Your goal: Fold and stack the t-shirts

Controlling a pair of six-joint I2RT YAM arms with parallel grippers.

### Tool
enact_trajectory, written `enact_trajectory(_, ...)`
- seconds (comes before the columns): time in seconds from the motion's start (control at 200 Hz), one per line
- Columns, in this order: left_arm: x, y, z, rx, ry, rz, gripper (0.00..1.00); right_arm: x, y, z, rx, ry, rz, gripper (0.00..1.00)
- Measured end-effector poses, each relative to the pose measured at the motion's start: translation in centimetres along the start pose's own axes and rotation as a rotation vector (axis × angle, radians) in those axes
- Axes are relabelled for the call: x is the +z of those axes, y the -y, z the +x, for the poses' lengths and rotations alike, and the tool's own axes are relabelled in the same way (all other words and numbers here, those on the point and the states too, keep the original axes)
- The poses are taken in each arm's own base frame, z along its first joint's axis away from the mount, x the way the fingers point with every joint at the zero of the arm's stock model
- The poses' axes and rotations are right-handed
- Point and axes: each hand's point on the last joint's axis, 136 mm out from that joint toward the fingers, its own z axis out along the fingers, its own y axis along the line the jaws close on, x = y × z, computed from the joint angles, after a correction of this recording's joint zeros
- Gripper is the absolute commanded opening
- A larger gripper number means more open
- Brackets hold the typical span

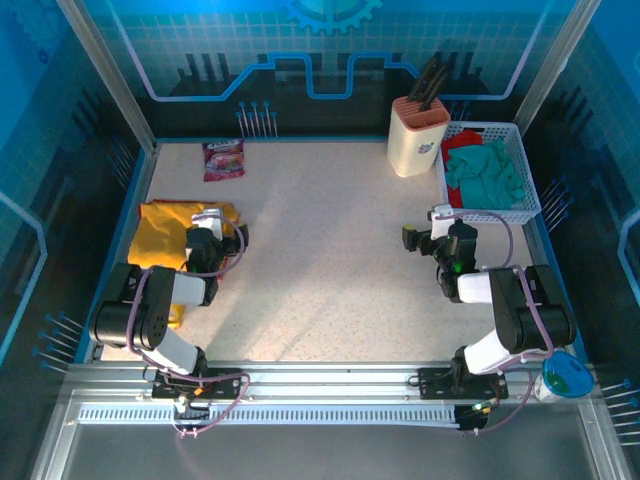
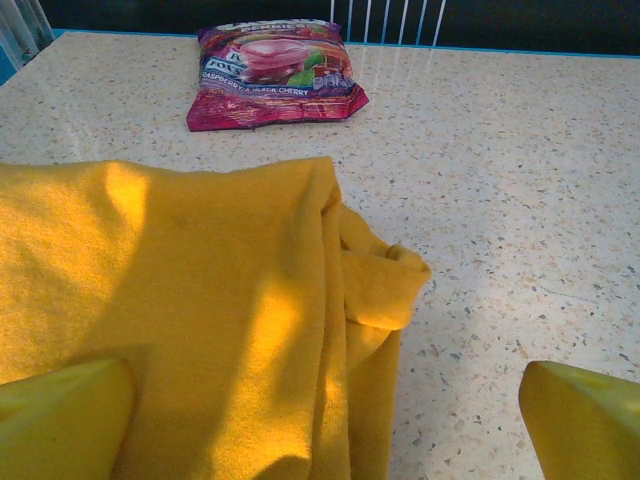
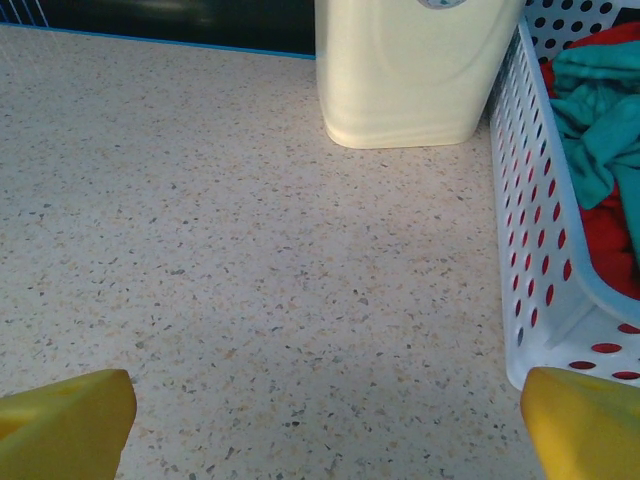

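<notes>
A yellow t-shirt [image 1: 162, 238] lies folded at the table's left edge. In the left wrist view the yellow t-shirt [image 2: 180, 300] spreads under and ahead of my left gripper [image 2: 325, 430], whose yellow fingertips [image 2: 60, 420] stand wide apart and hold nothing. Seen from above, my left gripper [image 1: 218, 214] hovers at the shirt's right edge. A teal t-shirt [image 1: 487, 170] and a red t-shirt [image 1: 455, 193] are bunched in a white basket [image 1: 497, 213]. My right gripper [image 1: 428, 225] is open over bare table just left of the basket [image 3: 520, 200]; the teal t-shirt [image 3: 600, 130] lies over the red t-shirt [image 3: 610, 240].
A pink snack packet [image 1: 223, 158] lies at the back left, beyond the yellow shirt, and appears as the snack packet [image 2: 275, 75] in the left wrist view. A cream knife block [image 1: 417, 135] stands left of the basket. A blue cup [image 1: 565, 378] sits off the front right corner.
</notes>
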Motion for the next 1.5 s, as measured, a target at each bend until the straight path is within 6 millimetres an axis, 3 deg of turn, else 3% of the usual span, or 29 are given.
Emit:
enact_trajectory(0.33,-0.2,0.1,0.0,0.006,-0.009,-0.003,0.99,-0.2,0.0,-0.2,-0.001,-0.001,0.002,1.00)
enact_trajectory(0.43,-0.9,0.7,-1.8,0.012,0.004,0.004,0.99,-1.0,0.2,-1.3,-0.002,0.013,0.014,1.00)
enact_trajectory(0.535,-1.6,1.0,-5.2,0.005,0.060,0.007,0.99,-1.7,0.6,-3.7,-0.005,0.040,0.037,1.00)
enact_trajectory(0.635,-2.3,1.1,-7.3,-0.019,0.083,0.007,0.99,-1.9,1.1,-6.2,-0.001,0.050,0.071,1.00)
enact_trajectory(0.81,-2.8,2.0,-8.7,-0.074,0.035,0.043,0.99,-1.8,3.8,-10.3,0.065,-0.009,0.211,1.00)
enact_trajectory(0.986,-3.2,4.8,-10.8,-0.129,-0.037,0.128,0.98,-1.7,5.8,-15.6,0.195,-0.094,0.289,1.00)
enact_trajectory(1.056,-3.6,5.9,-11.8,-0.151,-0.066,0.163,0.98,-1.7,6.6,-16.8,0.244,-0.114,0.306,1.00)
enact_trajectory(1.226,-4.5,8.0,-12.5,-0.199,-0.148,0.245,0.93,-1.1,8.4,-15.6,0.347,-0.222,0.365,1.00)
enact_trajectory(1.501,-6.1,10.7,-8.8,-0.219,-0.326,0.332,0.86,2.3,14.4,-10.4,0.551,-0.385,0.518,0.99)
